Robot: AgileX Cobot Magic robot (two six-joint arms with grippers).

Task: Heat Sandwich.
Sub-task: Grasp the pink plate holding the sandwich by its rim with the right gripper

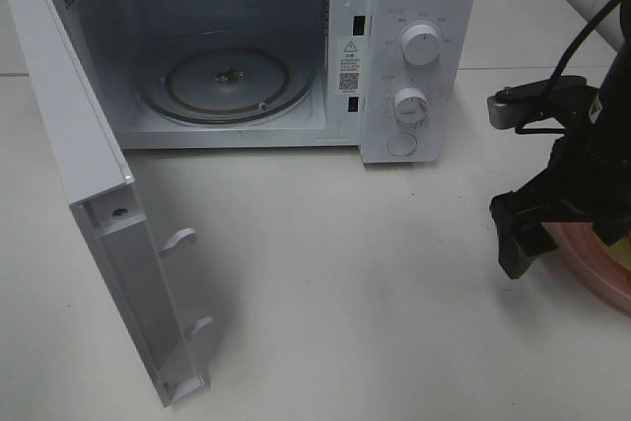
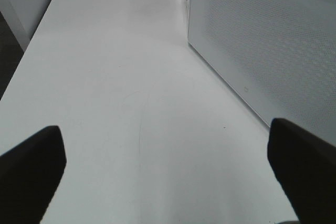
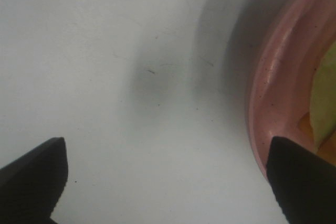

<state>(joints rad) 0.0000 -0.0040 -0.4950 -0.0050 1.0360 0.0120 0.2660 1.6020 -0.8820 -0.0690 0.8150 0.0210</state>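
Observation:
The sandwich (image 3: 323,95) lies on a round pink plate (image 3: 270,93). Only a sliver of its yellow-green filling and orange crust shows in the right wrist view. In the high view the plate (image 1: 582,258) sits at the right table edge, mostly hidden by my right arm. My right gripper (image 1: 525,236) is open and low over the plate's left rim. In the wrist view it (image 3: 168,182) has one finger over the table and one over the plate. My left gripper (image 2: 168,177) is open and empty above bare table, and is out of the high view.
The white microwave (image 1: 414,46) stands at the back, with a glass turntable (image 1: 227,81) inside. Its open door (image 1: 99,204) swings out to the front left. The left wrist view shows a dotted white microwave panel (image 2: 262,40) close on one side and the table edge (image 2: 23,61) on the other.

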